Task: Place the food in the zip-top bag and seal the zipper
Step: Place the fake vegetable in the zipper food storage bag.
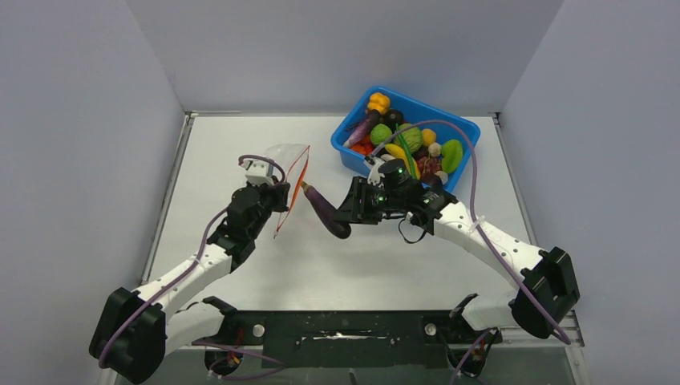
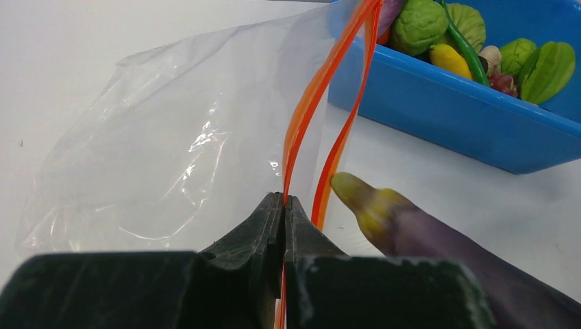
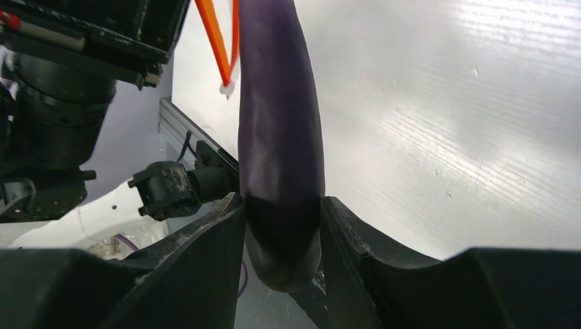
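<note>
Currently in the right gripper (image 3: 281, 205): the dark purple eggplant (image 3: 277, 103), clamped at its rounded end between both fingers, the rest of it sticking out past the fingertips.
Left gripper (image 2: 283, 202): pinched tight on one orange strip of the zipper (image 2: 308, 110), with no gap between its fingertips.
Bag (image 2: 171, 137): clear and crinkled, spreading away to the left of the held edge; in the top view it sits just beyond the left gripper, left of centre on the table (image 1: 385, 265).
Bag mouth: open, the two orange strips standing apart, the second one hanging loose beside the gripped one.
Eggplant tip: the yellow-green stem end points at the mouth and sits just beside the loose strip; whether it touches, I cannot tell.
Arms: both reach toward the middle of the table, grippers facing each other with the eggplant between them.
Bin (image 1: 345, 154): blue, at the far right of the table, behind the right gripper.
Other food (image 1: 413, 140): piled inside the bin, among it a banana, round green fruits and a long green pod.
</note>
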Motion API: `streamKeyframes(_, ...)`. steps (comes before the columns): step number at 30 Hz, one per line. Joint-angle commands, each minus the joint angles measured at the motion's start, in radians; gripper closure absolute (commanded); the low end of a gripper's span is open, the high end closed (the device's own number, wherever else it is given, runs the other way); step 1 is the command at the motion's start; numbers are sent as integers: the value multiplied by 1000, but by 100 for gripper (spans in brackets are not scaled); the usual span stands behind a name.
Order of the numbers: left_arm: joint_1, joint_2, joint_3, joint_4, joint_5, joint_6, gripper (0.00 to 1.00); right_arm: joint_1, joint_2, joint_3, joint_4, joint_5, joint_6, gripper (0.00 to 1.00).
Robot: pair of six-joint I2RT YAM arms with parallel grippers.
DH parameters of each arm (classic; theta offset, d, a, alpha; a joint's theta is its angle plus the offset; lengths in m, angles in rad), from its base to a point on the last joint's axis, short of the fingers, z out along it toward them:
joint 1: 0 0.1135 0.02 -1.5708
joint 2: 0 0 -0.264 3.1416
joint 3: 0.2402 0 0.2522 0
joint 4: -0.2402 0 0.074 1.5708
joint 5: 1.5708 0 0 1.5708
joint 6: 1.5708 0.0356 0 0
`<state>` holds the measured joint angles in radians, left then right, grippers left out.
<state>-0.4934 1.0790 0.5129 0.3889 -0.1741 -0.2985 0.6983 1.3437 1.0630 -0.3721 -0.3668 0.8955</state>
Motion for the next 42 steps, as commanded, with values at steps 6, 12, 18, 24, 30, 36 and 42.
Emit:
streamKeyframes(6, -10, -28, 26, 11, 33, 13, 100, 13, 10, 42, 75, -29, 17, 81)
streamKeyframes(12, -11, -36, 42, -40, 22, 47, 100, 21, 2, 64, 53, -47, 7, 81)
streamKeyframes(18, -11, -52, 55, -57, 54, 48, 100, 13, -56, 11, 26, 23, -17, 81)
streamKeyframes(24, -11, -69, 55, -80, 56, 70, 100, 18, -87, -15, 130, -33, 22, 81)
streamKeyframes(30, -19, -71, 44, -68, 77, 62, 100, 13, -21, -45, 193, -64, 29, 81)
streamKeyframes(36, -48, -80, 50, -73, 79, 117, 100, 10, 44, -24, 204, -77, 16, 81)
streamKeyframes(42, -82, -105, 81, -98, 95, 169, 100, -17, 88, 1, 182, -68, 34, 81)
